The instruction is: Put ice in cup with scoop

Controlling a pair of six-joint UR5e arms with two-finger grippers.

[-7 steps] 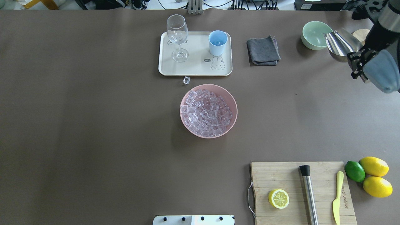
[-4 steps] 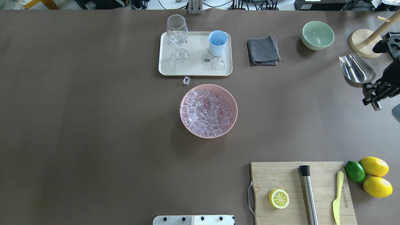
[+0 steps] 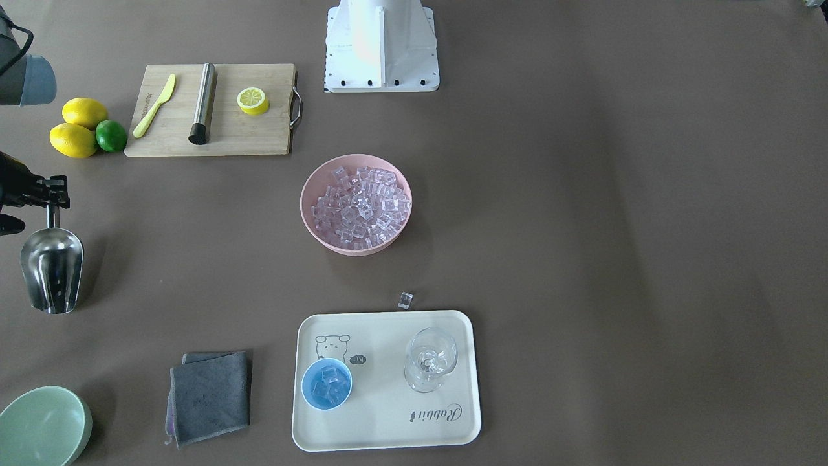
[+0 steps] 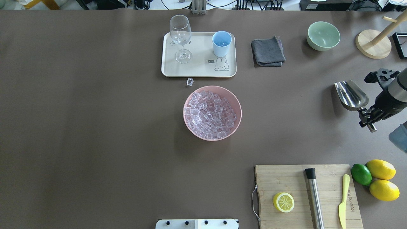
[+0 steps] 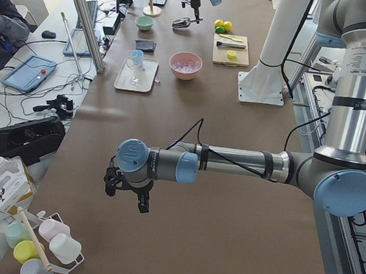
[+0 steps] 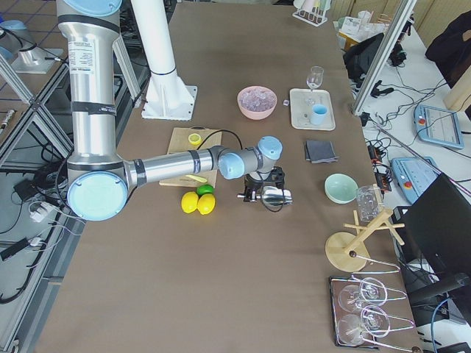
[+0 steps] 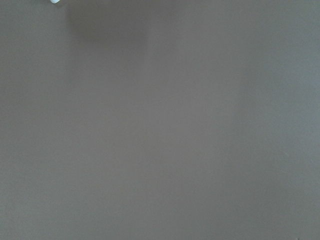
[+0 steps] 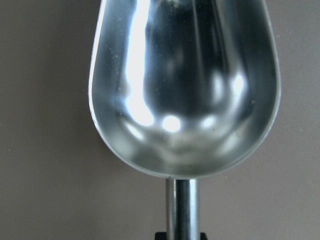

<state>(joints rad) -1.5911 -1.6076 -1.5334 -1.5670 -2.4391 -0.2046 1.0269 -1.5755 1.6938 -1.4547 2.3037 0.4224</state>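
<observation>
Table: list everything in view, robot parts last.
ice: many, clear, in pink bowl; few in cup; one beside tray
pink bowl: 1, centre
cup: 1, light blue, on tray
glass: 1, clear, on tray
tray: 1, cream, far centre
cloth: 1, grey, right of tray
green bowl: 1, far right
stand: 1, wood, far right
scoop: 1, steel, empty, right edge
board: 1, wood, near right
lemon half, rod, knife: 1 each, on board
lemons: 2, yellow; lime: 1, green; beside board
right end effector: 1, black, shut on scoop
left end effector: 1, black, over bare table, open
</observation>
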